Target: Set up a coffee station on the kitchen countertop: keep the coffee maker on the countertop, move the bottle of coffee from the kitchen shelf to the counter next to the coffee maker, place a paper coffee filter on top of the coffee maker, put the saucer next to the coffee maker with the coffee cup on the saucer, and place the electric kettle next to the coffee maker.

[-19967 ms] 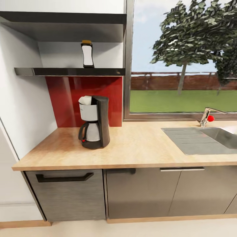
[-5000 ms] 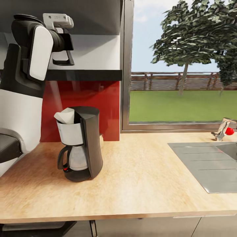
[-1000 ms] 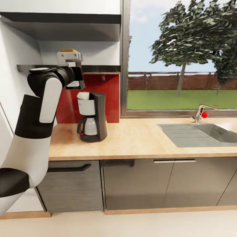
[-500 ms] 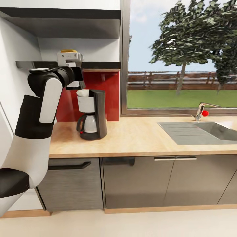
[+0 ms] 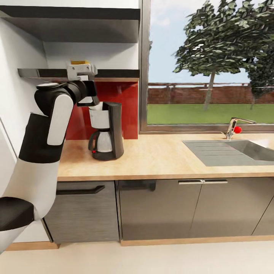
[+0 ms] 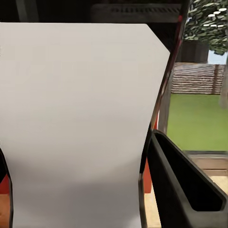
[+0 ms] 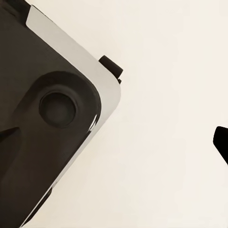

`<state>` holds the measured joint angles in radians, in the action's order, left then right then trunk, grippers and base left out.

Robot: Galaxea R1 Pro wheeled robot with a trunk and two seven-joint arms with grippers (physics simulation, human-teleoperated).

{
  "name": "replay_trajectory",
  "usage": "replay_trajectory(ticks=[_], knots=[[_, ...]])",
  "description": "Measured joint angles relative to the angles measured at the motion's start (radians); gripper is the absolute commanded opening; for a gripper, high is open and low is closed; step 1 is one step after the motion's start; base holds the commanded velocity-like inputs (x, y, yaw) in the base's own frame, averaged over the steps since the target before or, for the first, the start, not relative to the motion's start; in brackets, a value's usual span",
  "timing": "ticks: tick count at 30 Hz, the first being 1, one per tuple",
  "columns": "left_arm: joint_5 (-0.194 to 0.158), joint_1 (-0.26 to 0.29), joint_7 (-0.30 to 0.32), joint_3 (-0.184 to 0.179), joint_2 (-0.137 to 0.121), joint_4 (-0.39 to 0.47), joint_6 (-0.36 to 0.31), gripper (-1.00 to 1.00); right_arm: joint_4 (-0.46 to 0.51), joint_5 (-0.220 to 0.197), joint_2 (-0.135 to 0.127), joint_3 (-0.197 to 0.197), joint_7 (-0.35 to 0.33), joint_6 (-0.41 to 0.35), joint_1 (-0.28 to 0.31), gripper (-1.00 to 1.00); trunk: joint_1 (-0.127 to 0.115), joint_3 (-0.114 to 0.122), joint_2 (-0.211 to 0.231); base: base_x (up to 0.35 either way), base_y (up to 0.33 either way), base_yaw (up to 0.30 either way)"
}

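Note:
My left gripper is raised in front of the shelf and shut on the bottle of coffee, whose mustard cap shows above the wrist. In the left wrist view the bottle's white label sits close against one dark finger. The bottle hangs just above the black coffee maker, which stands on the light-wood countertop against the red backsplash. A white paper coffee filter sits in the maker's top. The right wrist view looks down at the robot's dark base, with one dark fingertip at the picture's edge.
A steel sink with a drainboard and a faucet takes the countertop's right part. A window is behind it. Grey cabinet fronts run below. A white wall closes the left end, near my raised left arm.
The left gripper with the bottle has come down a little relative to the shelf and edged toward the coffee maker. The head view has also shifted slightly.

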<state>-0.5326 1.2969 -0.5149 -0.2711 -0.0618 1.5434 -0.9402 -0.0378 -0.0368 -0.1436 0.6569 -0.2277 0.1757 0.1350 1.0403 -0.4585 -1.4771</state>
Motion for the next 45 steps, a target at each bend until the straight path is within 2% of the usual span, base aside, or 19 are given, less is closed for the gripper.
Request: replay_trajectory(ticks=[3,7,15,21,27,29,32,38,45], knots=[[-0.003,-0.036,0.0,0.001,-0.001,0.001,0.003,-1.0,0.0,0.0,-0.001,-0.001,0.0,0.0,0.0,1.0,0.0,0.0,0.0,0.0,0.0,0.0],[0.002,-0.091,-0.009,0.004,-0.004,0.008,0.059,-1.0,0.0,0.0,-0.001,-0.001,0.0,0.0,0.0,1.0,0.0,0.0,0.0,0.0,0.0,0.0],[0.003,-0.115,-0.013,0.008,-0.008,0.011,0.078,-1.0,0.0,0.0,-0.001,-0.001,0.001,0.0,0.0,1.0,0.0,0.0,0.0,0.0,0.0,0.013],[0.003,-0.134,-0.015,0.009,-0.014,0.01,0.08,-1.0,0.0,0.0,-0.001,-0.001,0.001,0.0,0.0,1.0,0.0,0.0,0.0,0.0,0.0,0.183],[0.003,-0.17,-0.014,0.01,-0.033,0.01,0.084,-1.0,0.0,0.0,-0.001,-0.001,0.002,0.0,0.0,1.0,0.0,0.0,0.0,0.0,0.0,0.257],[0.007,-0.185,-0.014,0.011,-0.054,0.008,0.115,-1.0,0.0,0.0,-0.001,-0.001,0.002,0.0,0.0,1.0,0.0,0.0,0.0,0.0,0.0,0.268],[0.002,-0.198,-0.013,0.01,-0.063,0.004,0.133,-1.0,0.0,0.0,-0.001,-0.001,0.002,0.0,0.0,1.0,0.0,0.0,0.0,0.0,0.0,0.269],[0.001,-0.261,-0.014,0.011,-0.067,-0.006,0.147,-1.0,0.0,0.0,-0.001,-0.001,0.001,0.0,0.0,1.0,0.0,0.0,0.0,0.067,0.0,0.13],[0.002,-0.329,-0.01,0.01,-0.067,-0.039,0.253,-1.0,0.004,0.0,-0.003,-0.003,0.001,0.0,0.0,1.0,0.0,0.0,0.0,0.103,0.0,0.007]])
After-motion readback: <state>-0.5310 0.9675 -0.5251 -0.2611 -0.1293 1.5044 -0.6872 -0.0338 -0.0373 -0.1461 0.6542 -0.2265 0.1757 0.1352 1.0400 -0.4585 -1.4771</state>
